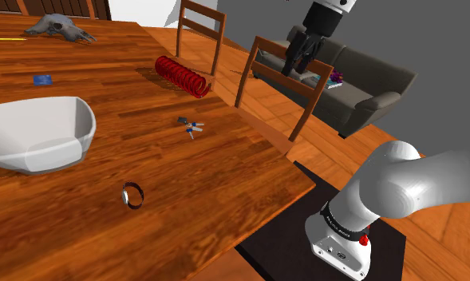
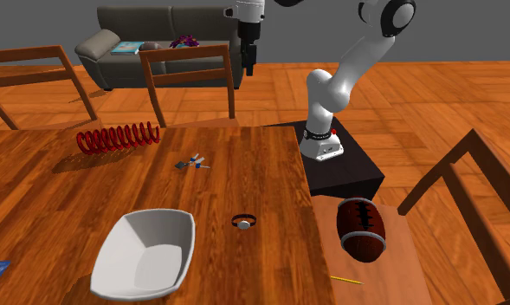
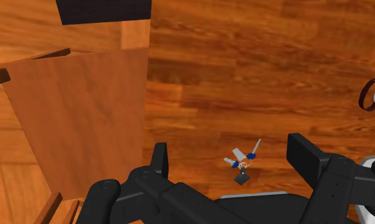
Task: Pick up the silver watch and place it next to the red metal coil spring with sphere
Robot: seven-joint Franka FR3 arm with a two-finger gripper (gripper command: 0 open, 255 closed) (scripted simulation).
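1. I see the fingers [image 3: 305, 153] spread wide, holding nothing, high above the desk [image 1: 225, 176].
2. The silver watch [image 1: 132, 194] lies on the desk near the white bowl [image 1: 73, 108], well apart from the red coil spring [image 1: 181, 74].
3. A small bunch of keys [image 1: 190, 125] lies between watch and spring; my wrist camera frames it between the fingers.

We see a counter [image 1: 225, 176] of brown wood with long grain lines, smooth with a soft shine. The chairs [image 1: 261, 60] are the same warm wood. The spring [image 1: 181, 74] is red and looks like shiny wire. The bowl [image 1: 33, 132] is white and smooth. The watch [image 2: 242, 223] has a dark band and a pale, silvery face. The claw [image 1: 295, 68] is black and matt, the arm [image 1: 416, 187] white and glossy.
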